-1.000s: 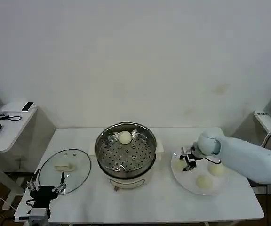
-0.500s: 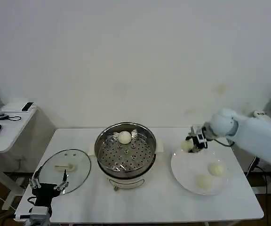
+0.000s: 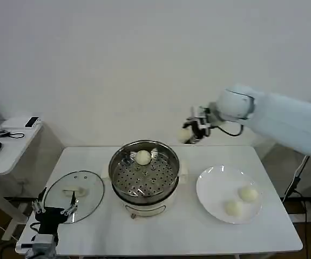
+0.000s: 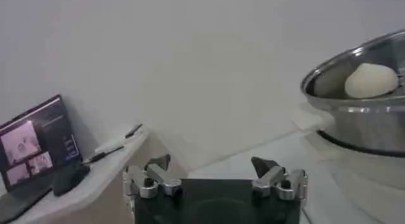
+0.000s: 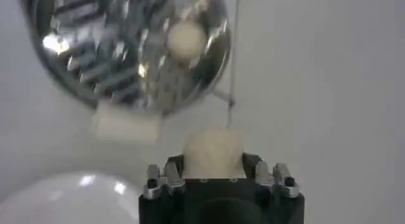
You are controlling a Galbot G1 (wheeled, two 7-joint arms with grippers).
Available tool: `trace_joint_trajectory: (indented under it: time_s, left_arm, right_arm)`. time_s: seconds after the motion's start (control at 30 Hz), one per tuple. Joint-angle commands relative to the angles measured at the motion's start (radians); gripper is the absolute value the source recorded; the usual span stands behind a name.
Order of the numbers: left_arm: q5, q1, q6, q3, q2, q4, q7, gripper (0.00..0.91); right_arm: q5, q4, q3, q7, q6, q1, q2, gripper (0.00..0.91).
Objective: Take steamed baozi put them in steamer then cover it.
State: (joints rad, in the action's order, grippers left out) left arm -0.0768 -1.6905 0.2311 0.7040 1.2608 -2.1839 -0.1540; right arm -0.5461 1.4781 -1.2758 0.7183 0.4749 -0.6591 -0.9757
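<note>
R hand (image 3: 193, 129) is up in the air just past the steamer's (image 3: 144, 174) far-right rim, clenched on one steamed baozi (image 3: 186, 135); wrist cam shows the bun squeezed btwn its fingers (image 5: 213, 154). One baozi (image 3: 143, 157) sits on the perforated tray at the back of the pot. Two more (image 3: 241, 200) lie on the white plate (image 3: 212, 186), right of the steamer. Glass cover (image 3: 74, 193) lies flat on the counter (image 3: 177, 232), left of the pot. L hand (image 3: 53, 214) hangs at the counter's front-left edge by the cover, fingers spread, holding nothing.

Open steamer (image 3: 144, 171) has one baozi (image 3: 143, 157) at the rear; remaining tray bare and reachable from above.
</note>
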Motion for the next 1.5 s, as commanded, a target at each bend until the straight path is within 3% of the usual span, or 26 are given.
trace_joint_trajectory:
  time_s: [0.03,0.17,0.3,0.73,1.07,1.1,1.3,1.5]
  left_arm:
    - [0.000,0.000,-0.001,0.006,0.000,0.000,-0.001,0.907]
    - [0.001,-0.003,-0.003,0.013,0.003,-0.002,-0.002,0.907]
    - [0.002,-0.001,-0.004,0.019,0.009,-0.003,-0.003,0.907]
    - [0.003,0.001,-0.011,0.022,0.017,-0.001,-0.006,0.907]
    - [0.003,0.007,-0.014,0.018,0.017,0.006,-0.007,0.907]
    - [0.003,0.007,-0.013,0.017,0.017,0.006,-0.007,0.907]
    - [0.002,0.009,-0.012,0.014,0.016,0.003,-0.006,0.907]
    - [0.002,0.010,-0.011,0.011,0.013,0.006,-0.006,0.907]
  right_arm:
    - [-0.206,-0.062,-0.019,-0.113,0.127,0.045,-0.311,0.625]
    - [-0.267,-0.089,-0.026,-0.139,0.177,0.087,-0.371,0.625]
    - [-0.269,-0.132,-0.036,-0.145,0.199,0.122,-0.419,0.625]
    - [-0.195,-0.287,-0.037,-0.138,0.200,0.205,-0.527,0.625]
    - [-0.162,-0.307,-0.040,-0.124,0.202,0.216,-0.502,0.635]
    - [-0.162,-0.305,-0.039,-0.122,0.199,0.217,-0.499,0.907]
    - [-0.163,-0.265,-0.029,-0.106,0.190,0.188,-0.460,0.907]
    - [-0.157,-0.150,-0.047,-0.069,0.164,0.067,-0.339,0.907]
